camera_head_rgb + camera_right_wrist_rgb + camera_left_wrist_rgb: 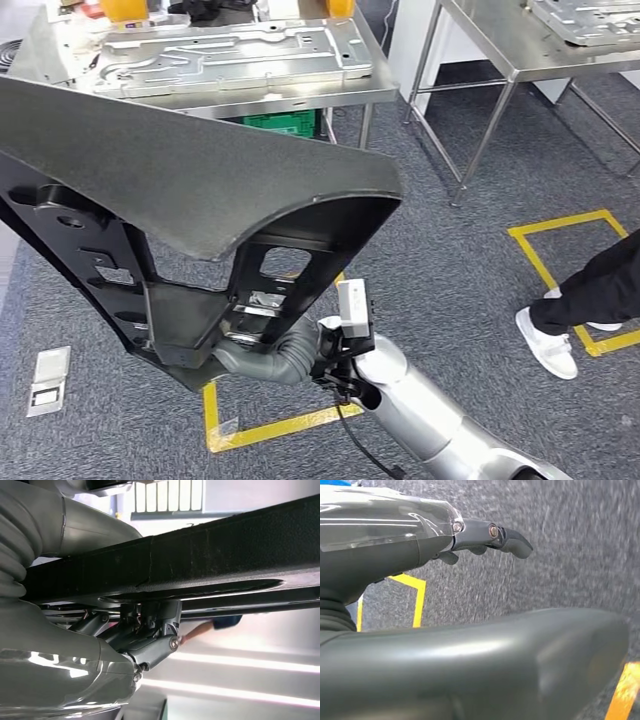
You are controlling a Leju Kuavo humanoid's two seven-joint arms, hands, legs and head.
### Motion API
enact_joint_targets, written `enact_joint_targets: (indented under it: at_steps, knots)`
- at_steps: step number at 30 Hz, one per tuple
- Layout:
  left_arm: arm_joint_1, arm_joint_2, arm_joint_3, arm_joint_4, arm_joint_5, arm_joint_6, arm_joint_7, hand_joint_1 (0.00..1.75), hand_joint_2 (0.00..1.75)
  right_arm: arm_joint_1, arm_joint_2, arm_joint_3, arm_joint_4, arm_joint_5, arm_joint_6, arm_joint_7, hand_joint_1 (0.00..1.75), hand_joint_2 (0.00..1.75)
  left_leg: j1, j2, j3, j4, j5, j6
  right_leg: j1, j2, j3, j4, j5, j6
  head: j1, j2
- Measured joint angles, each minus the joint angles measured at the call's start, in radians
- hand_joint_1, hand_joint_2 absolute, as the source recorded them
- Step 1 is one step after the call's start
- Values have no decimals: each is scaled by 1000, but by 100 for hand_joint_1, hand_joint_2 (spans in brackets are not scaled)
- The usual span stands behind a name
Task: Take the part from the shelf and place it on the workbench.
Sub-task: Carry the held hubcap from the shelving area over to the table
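Below my head camera, my right hand (249,352) grips the large black moulded plastic part (189,190) from underneath, carrying it over grey carpet (453,260) towards the steel workbench (381,92), where a pressed silver metal panel (226,50) already lies. I judge I should keep the part level and pick bare bench surface beside that panel. A person's white shoe (547,345) stands near yellow floor tape (562,222).

At my left wrist, my left hand (433,535) shows its fingers (512,540) extended, holding nothing; its own smooth thumb cover passes alongside.

At my right wrist, my fingers (151,647) clamp the part's ribbed underside (196,560).

No writing is readable.
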Motion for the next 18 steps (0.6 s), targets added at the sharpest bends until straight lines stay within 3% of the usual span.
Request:
enact_joint_targets:
  at_steps: [1,3,5,7,9,10,11,12,14,16,18]
  knots:
    - [0,0,0,0,0,1,0,0,175,-1,0,0,0,0,0,0,175,175,3,-9,-3,-1,2,-2,2,11,9,-22,5,-5,0,0]
    - [4,3,0,0,0,2,-1,0,175,-2,2,0,0,-1,0,1,175,175,6,-25,-8,-6,8,-11,2,-3,15,-38,8,-2,1,0]
    - [8,3,0,-1,0,3,-2,0,175,-4,8,0,0,-3,0,1,175,175,2,4,-17,4,-5,-22,-4,-25,22,-59,17,1,0,0]
    - [6,4,-1,-1,0,4,-2,0,175,-4,11,0,0,-5,-2,3,175,175,1,60,-54,86,-59,-34,-8,-49,27,-72,23,4,-1,0]
    - [2,6,-1,-1,0,4,-2,0,175,2,11,0,1,-11,-5,7,175,175,8,82,-110,214,-118,-47,-8,-76,26,-73,22,4,-1,0]
    - [2,6,-1,-1,0,4,-2,0,175,6,11,0,2,-16,-6,9,175,175,12,85,-124,251,-127,-53,-8,-88,26,-73,21,5,-1,0]
    - [3,6,-1,-1,0,3,-2,0,175,9,11,0,2,-19,-7,10,175,175,16,88,-119,247,-117,-58,-9,-96,26,-71,20,8,-1,0]
    - [5,7,-1,-1,0,3,-3,0,175,11,11,0,3,-21,-8,11,175,175,20,92,-92,203,-90,-62,-10,-103,27,-69,17,12,-1,0]
    - [5,9,-1,-1,0,2,-5,0,175,11,11,0,3,-21,-9,12,175,175,25,103,-16,66,-37,-67,-11,-112,26,-58,8,26,-1,0]
    - [6,9,-1,-1,0,0,-7,0,175,11,12,0,3,-16,-13,12,175,175,23,107,22,-4,-22,-53,-9,-117,23,-48,1,39,1,0]
    - [9,9,-1,-1,0,0,-8,0,175,11,13,0,3,-11,-16,13,175,175,19,104,21,-2,-25,-31,-9,-118,23,-47,0,46,3,0]
